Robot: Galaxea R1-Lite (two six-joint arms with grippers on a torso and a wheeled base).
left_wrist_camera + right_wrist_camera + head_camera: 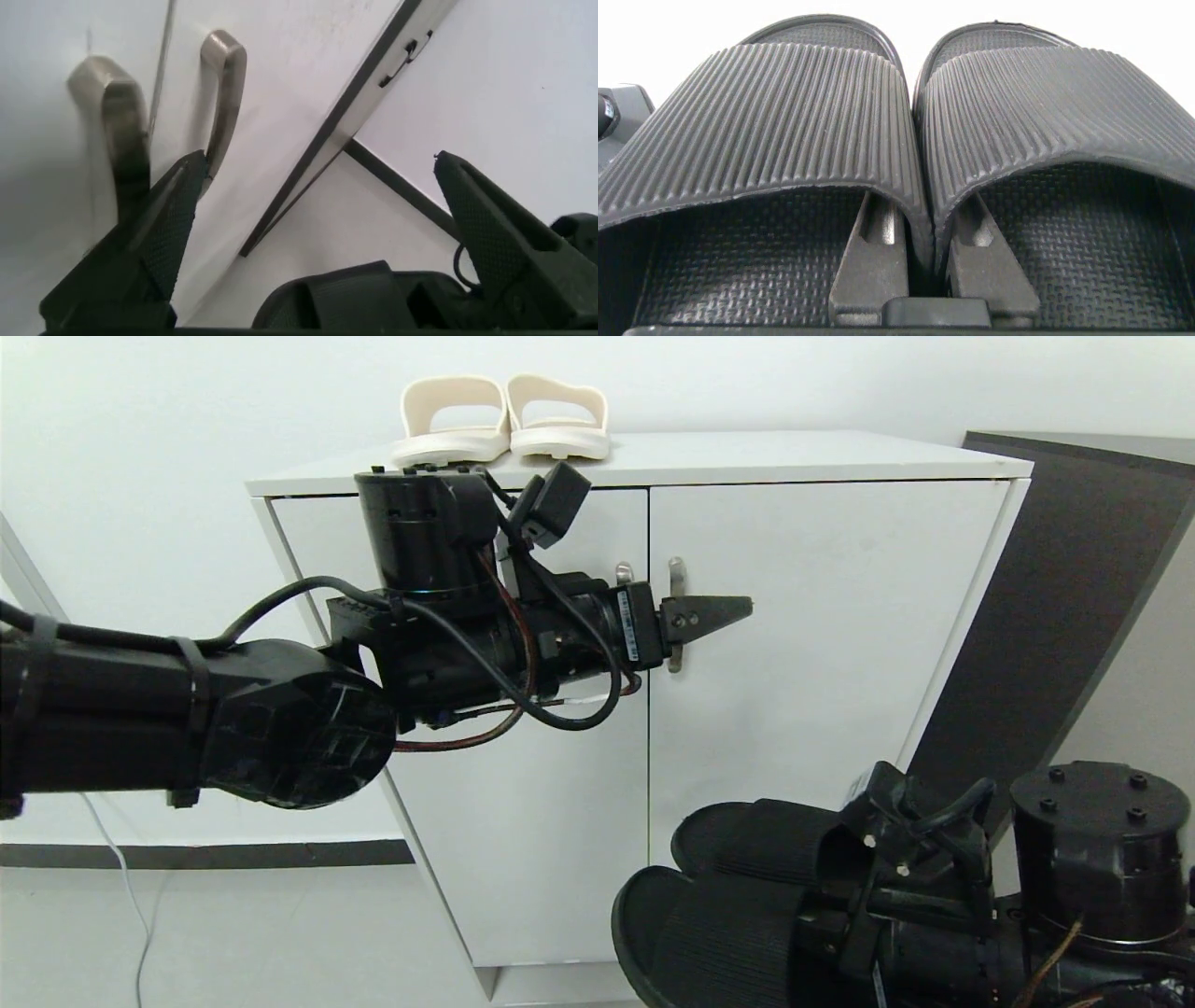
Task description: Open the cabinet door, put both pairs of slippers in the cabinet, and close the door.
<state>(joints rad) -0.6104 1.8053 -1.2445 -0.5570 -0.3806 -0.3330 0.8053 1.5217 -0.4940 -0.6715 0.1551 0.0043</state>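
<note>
White wall (140, 429) backs our cabinet (822, 709), doors shut. Left fingers (168, 224) spread wide beside the door handle (676, 574), mid-frame. Right fingers (873, 266) clamp the black slippers (738, 896), lower right; we judge them light, rubbery, best pinched at the inner straps. Cream slippers (504, 420) sit top centre.

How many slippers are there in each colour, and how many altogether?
Cream slippers, on top of the cabinet: 2
Black slippers, held in the right gripper: 2
Total: 4
</note>
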